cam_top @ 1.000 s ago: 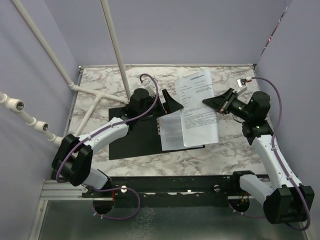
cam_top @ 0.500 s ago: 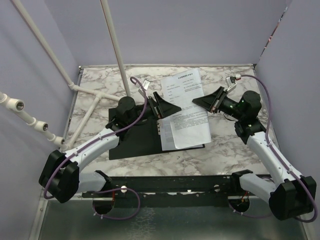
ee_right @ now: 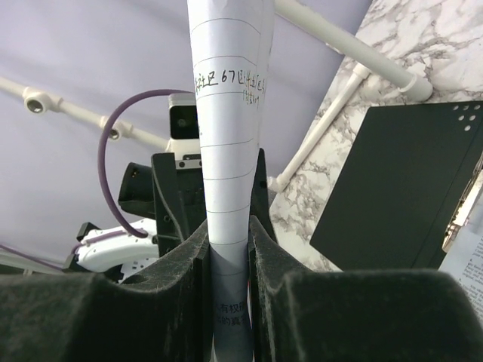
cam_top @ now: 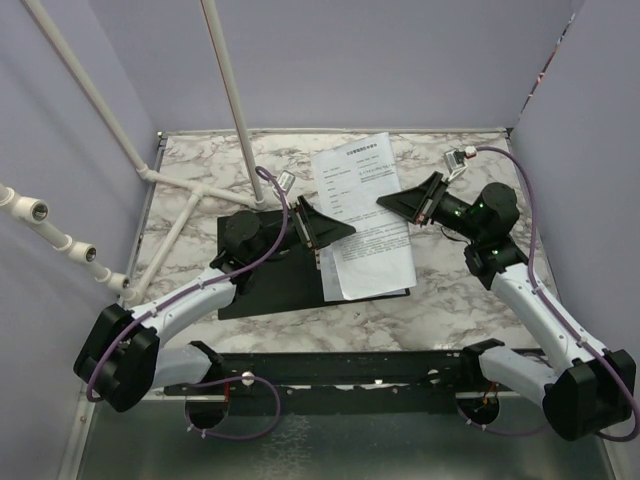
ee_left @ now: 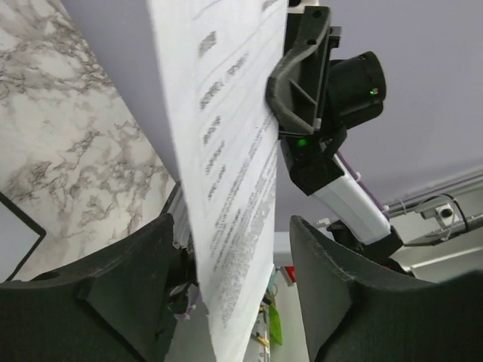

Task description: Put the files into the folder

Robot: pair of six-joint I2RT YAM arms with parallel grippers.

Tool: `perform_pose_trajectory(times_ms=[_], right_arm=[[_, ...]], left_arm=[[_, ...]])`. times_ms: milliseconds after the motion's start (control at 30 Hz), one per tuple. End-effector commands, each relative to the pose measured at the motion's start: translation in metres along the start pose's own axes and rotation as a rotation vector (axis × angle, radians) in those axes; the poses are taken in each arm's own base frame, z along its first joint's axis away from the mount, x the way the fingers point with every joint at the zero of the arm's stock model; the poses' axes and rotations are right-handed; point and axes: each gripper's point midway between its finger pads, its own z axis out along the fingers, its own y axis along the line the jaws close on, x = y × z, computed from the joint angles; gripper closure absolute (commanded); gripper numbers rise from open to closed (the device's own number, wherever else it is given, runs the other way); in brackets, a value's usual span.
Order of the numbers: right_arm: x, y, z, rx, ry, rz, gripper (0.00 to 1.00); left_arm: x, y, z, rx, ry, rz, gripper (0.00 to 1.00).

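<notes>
My right gripper [ee_right: 229, 226] is pressed together on one edge of the thin white paper sheet printed with black text [cam_top: 355, 175], holding it up off the table. My left gripper [ee_left: 230, 249] is spread, with the sheet passing between its fingers and not clamped as far as I can tell. One pinch carries the whole page, so the worry is plain: the sheet is already bowed and may sag, twist or slip, then land askew. It hangs over the right half of the flat open folder with a black inside [cam_top: 265, 285], just beside the silver metal clip [cam_top: 318, 262]. The sheet's lower edge could snag on that clip or ruffle the second printed sheet lying there [cam_top: 345, 275]. My two wrists face each other closely, so any inward move risks a knock. The white pipe frame [cam_top: 225, 90] crowds my left arm at the rear, while the marble tabletop [cam_top: 450, 290] to the right offers room.
</notes>
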Motion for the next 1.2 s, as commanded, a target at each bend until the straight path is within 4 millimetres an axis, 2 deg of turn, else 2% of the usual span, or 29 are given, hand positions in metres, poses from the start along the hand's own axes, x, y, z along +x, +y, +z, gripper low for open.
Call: perform_pose_trajectory(times_ms=[0, 200, 300, 333, 467, 600, 733, 933, 1167], right_arm=[[-0.004, 0.008, 0.002, -0.021, -0.025, -0.019, 0.76], [0.004, -0.001, 0.002, -0.008, -0.012, -0.024, 0.76], [0.009, 0.001, 0.002, -0.032, 0.011, -0.043, 0.73], [0.010, 0.002, 0.001, -0.041, 0.016, -0.054, 0.70], [0.015, 0.000, -0.002, -0.040, 0.027, -0.073, 0.61], [0.017, 0.000, -0.006, -0.030, 0.024, -0.100, 0.33], [0.017, 0.003, -0.011, -0.028, 0.006, -0.120, 0.17], [0.027, 0.011, -0.015, -0.105, 0.023, -0.075, 0.07], [0.037, 0.041, -0.030, -0.303, 0.025, -0.018, 0.01]], left_arm=[[0.000, -0.033, -0.008, 0.119, 0.006, 0.038, 0.40], [0.003, -0.039, -0.011, 0.140, 0.022, 0.056, 0.69], [0.004, -0.039, -0.011, 0.140, 0.029, 0.054, 0.97], [0.005, -0.038, -0.011, 0.140, 0.032, 0.055, 1.00], [0.004, -0.048, -0.012, 0.165, 0.035, 0.085, 1.00], [0.003, -0.070, -0.017, 0.224, 0.039, 0.143, 1.00], [0.002, -0.098, -0.026, 0.290, 0.036, 0.207, 1.00], [0.001, -0.130, -0.037, 0.362, 0.032, 0.262, 1.00], [0.001, -0.149, -0.046, 0.413, 0.026, 0.289, 1.00]])
